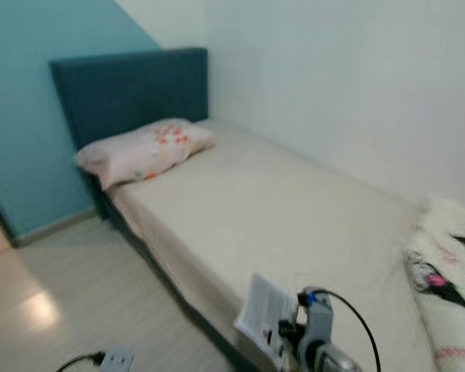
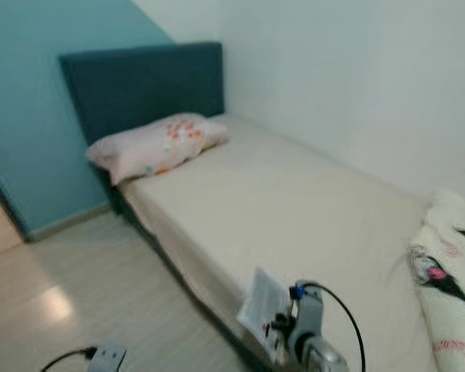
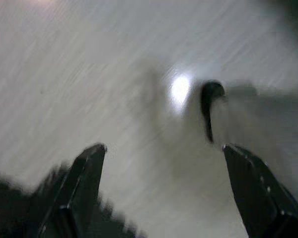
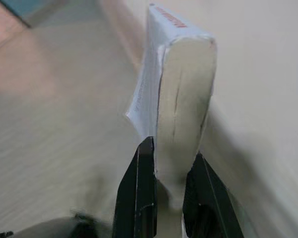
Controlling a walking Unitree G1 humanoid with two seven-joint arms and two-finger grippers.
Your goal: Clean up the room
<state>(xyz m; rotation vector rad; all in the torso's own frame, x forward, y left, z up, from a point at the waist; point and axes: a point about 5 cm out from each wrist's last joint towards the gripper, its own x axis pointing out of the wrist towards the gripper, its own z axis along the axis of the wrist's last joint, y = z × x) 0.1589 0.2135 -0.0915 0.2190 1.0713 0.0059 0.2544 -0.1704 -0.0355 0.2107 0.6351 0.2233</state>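
Clamped in the right hand (image 4: 169, 173), a thick white book (image 4: 176, 89).

Red lettering on book (image 4: 181, 94) spine, print on cover: too blurred to read.

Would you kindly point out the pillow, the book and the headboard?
pillow (image 1: 147, 149), left eye view, middle of its top.
book (image 4: 181, 84), right wrist view, page edge.
headboard (image 1: 132, 89), left eye view, centre of its front.

Silver right wrist (image 1: 319, 325) with a looping black cable (image 1: 356, 314) — each pincer has long, tapered black fingers (image 3: 84, 186).
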